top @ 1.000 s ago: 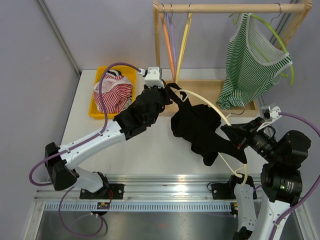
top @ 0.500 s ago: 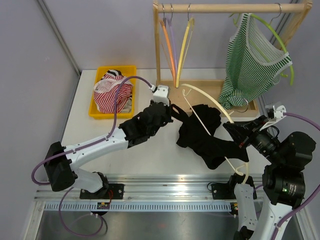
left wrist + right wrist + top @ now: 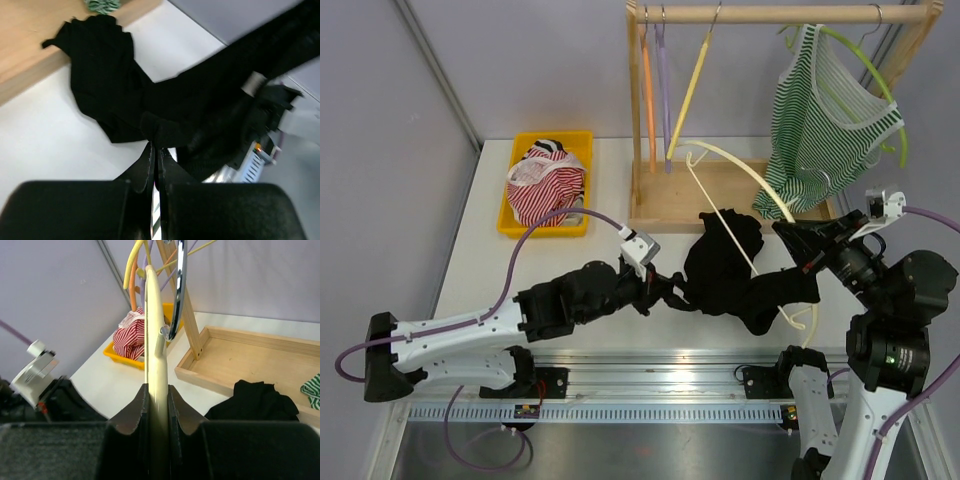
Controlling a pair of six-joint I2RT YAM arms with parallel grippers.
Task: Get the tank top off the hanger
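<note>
Left claw (image 3: 657, 291) has drawn back toward the near edge of the desk (image 3: 495, 265); a second ago it was up by the wooden rack (image 3: 720, 190). Its fingers are pinched tight on a strap of the black tank top (image 3: 725, 275), which hangs slack.

Right claw (image 3: 800, 245) is clamped on the middle of the cream hanger (image 3: 750, 175) and holds it tilted above the desk.

The hanger's upper arm, draped before, is now bare. The top is bunched low between the claws, and the hanger's straight bar crosses it.

Judgement: mostly stripped. The last fold near the right claw may still catch, so more outward pull seems needed.
</note>
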